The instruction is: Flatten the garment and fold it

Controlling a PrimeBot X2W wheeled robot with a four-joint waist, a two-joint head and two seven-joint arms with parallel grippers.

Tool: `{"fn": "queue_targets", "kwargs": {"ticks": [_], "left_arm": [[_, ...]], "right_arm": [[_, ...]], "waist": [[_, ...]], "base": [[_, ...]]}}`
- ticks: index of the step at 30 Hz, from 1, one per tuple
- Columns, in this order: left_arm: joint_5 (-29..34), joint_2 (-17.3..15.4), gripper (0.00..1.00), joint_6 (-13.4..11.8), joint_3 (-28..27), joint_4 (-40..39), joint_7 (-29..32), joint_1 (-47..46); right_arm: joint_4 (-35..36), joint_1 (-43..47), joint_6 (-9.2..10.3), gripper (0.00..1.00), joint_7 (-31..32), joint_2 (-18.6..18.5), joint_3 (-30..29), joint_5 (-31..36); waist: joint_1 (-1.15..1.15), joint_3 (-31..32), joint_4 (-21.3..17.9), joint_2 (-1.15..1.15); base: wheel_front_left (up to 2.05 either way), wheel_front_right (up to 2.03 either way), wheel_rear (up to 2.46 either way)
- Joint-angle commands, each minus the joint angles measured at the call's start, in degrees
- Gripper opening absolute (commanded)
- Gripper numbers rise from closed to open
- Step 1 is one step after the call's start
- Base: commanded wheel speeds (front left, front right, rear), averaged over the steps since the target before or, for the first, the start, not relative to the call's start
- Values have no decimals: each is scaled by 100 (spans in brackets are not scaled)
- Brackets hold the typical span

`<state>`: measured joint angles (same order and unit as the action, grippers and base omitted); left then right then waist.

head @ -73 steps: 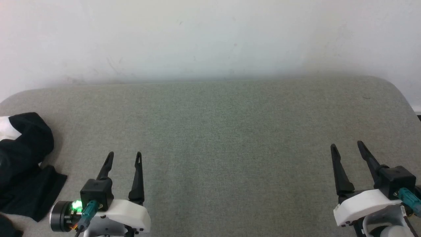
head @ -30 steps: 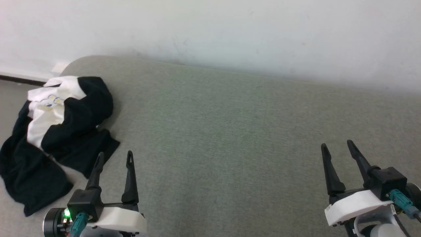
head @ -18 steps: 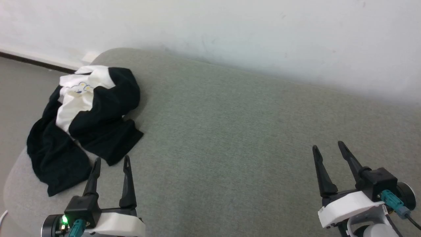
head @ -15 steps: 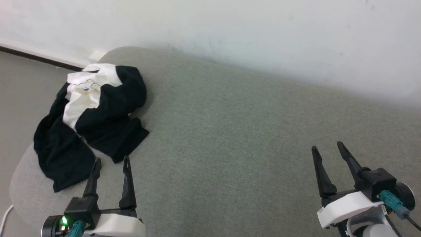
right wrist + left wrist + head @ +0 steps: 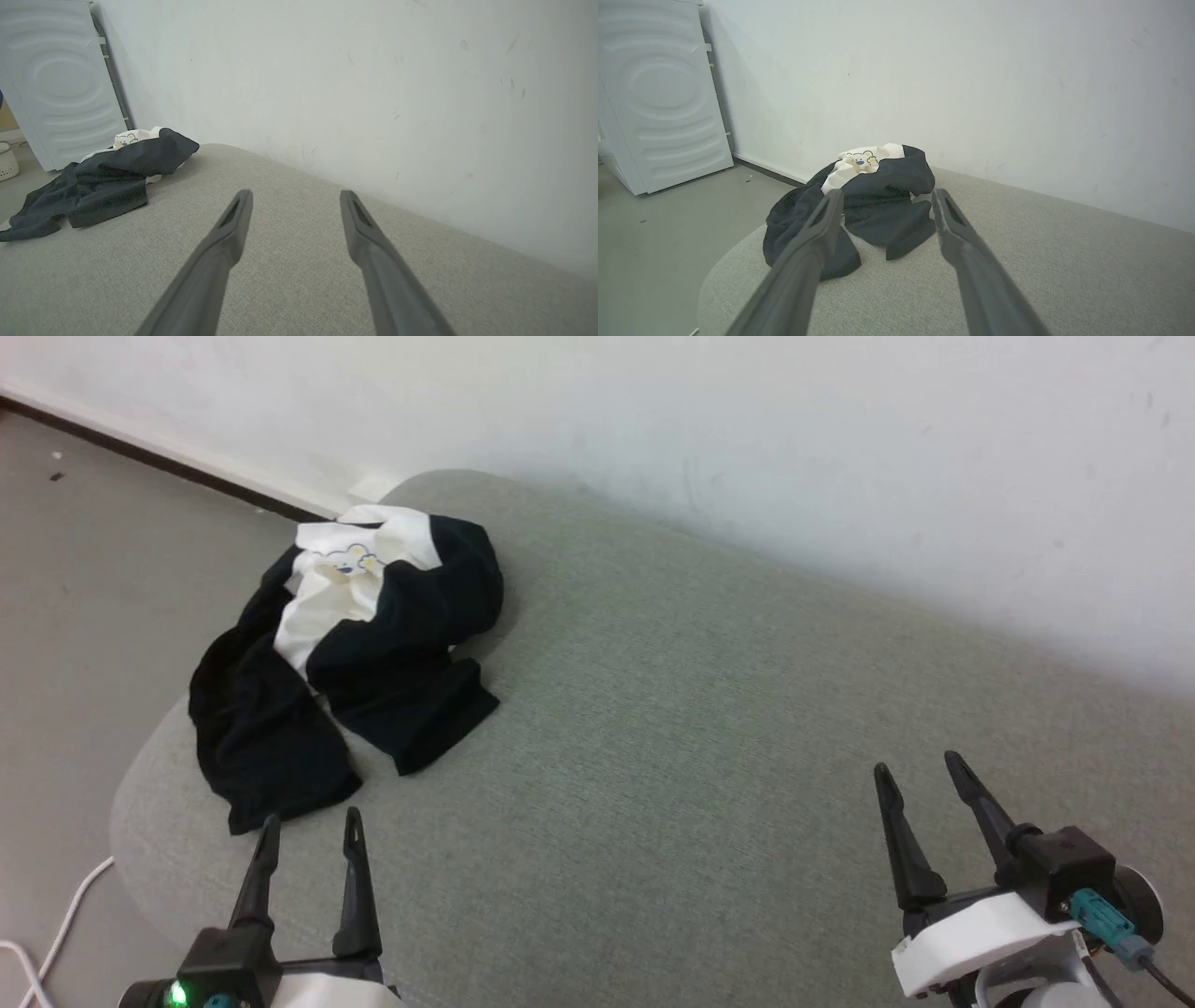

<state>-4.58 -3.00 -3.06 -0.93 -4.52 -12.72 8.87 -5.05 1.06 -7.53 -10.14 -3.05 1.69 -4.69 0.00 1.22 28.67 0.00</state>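
The garment point(image 5: 373, 653) lies crumpled in a heap at the left end of the grey-green cushioned surface point(image 5: 709, 737), mostly black cloth with a white patch bearing a small drawing on top. My left gripper point(image 5: 311, 821) stands open just short of the heap's near edge, nothing between its fingers. In the left wrist view the garment point(image 5: 873, 196) sits straight ahead between the fingers of the left gripper point(image 5: 885, 192). My right gripper point(image 5: 917, 767) is open and empty far to the right. In the right wrist view the garment point(image 5: 117, 179) lies far left of the right gripper point(image 5: 295, 192).
A white wall point(image 5: 747, 429) runs close behind the surface. Grey floor point(image 5: 84, 569) lies past the rounded left end, with a white cable point(image 5: 56, 933) on it. A white appliance point(image 5: 654, 93) stands against the wall beyond the garment.
The head camera has turned left, bringing the whole garment and the floor into view. Both grippers keep their open pose; the left one now points at the heap.
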Motion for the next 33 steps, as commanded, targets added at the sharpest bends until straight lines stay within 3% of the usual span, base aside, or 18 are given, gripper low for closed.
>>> {"fn": "queue_targets", "kwargs": {"ticks": [1,15,33], "left_arm": [[-66,11,100,20,-34,-16,-57,87],[-142,13,100,33,-85,-52,-226,237],[-281,13,100,-4,-73,-340,-228,111]], "right_arm": [[-23,42,4,100,-47,15,12,-43],[-132,63,4,100,-201,17,45,-67],[76,76,4,100,-86,17,5,5]], "waist": [[0,73,148,0],[0,146,439,0],[0,23,366,0]], "base": [[0,0,0],[0,0,0],[0,0,0]]}}
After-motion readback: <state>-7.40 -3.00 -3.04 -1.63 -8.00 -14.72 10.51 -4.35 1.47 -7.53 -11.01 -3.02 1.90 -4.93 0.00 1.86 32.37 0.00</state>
